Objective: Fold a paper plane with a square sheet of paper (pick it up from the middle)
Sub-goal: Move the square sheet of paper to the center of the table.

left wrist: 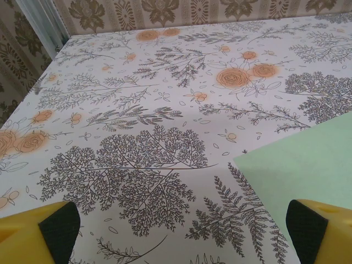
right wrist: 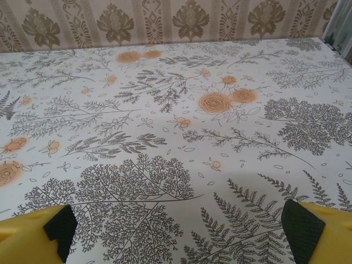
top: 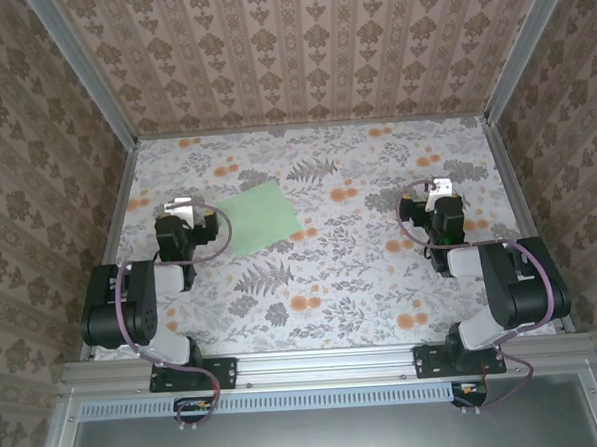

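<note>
Green paper sheet [top: 262,216] flat on floral tabletop [top: 362,280].

The top external camera sits high above and behind the arm bases [top: 316,368], looking steeply down over the whole tabletop [top: 332,292], with the square sheet of paper [top: 264,216] left of centre. The left wrist camera rides low behind the left end effector [left wrist: 181,225], close to the surface and just left of the sheet, facing the far wall [left wrist: 220,11]; a corner of the sheet enters at its right edge. The right wrist camera sits likewise behind the right end effector [right wrist: 179,228], well right of the sheet, facing the same wall. Both wrist views cover patches of the surface seen at a low slant.
</note>
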Robot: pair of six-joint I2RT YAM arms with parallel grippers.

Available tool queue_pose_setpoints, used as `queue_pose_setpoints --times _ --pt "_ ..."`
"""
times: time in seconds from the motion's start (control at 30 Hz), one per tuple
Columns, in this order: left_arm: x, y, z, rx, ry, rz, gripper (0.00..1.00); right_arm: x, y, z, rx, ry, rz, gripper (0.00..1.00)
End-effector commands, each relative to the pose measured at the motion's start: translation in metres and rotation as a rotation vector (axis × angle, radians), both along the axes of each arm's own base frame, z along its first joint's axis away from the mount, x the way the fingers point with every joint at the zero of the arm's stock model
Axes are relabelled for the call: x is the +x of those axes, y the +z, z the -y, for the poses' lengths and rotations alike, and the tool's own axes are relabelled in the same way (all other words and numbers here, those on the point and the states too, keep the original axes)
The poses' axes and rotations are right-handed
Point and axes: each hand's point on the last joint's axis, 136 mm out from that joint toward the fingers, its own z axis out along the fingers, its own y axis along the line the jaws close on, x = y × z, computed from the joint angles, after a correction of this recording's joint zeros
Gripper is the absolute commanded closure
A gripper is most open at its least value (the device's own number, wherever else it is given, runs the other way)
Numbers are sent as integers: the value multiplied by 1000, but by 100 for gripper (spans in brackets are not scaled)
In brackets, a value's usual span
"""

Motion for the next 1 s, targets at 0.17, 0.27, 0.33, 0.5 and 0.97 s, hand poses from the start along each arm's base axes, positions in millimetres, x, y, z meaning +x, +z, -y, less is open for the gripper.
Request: queue_pose_setpoints --times 0.17,0.27,0.33,0.5,0.97 --pt "3 3 0 14 -14 6 0 2 -1 -2 -2 19 -3 0" --pt "3 3 0 14 -14 5 0 2 -1 -2 -2 20 -4 0" --pt "3 3 0 14 -14 4 0 2 -1 -2 -3 20 -4 0" --pt "4 3 -1 13 -13 5 0 2 -1 -2 -2 19 -5 0" --pt "2 8 -13 4 58 11 0 1 9 -3 -4 24 -11 0"
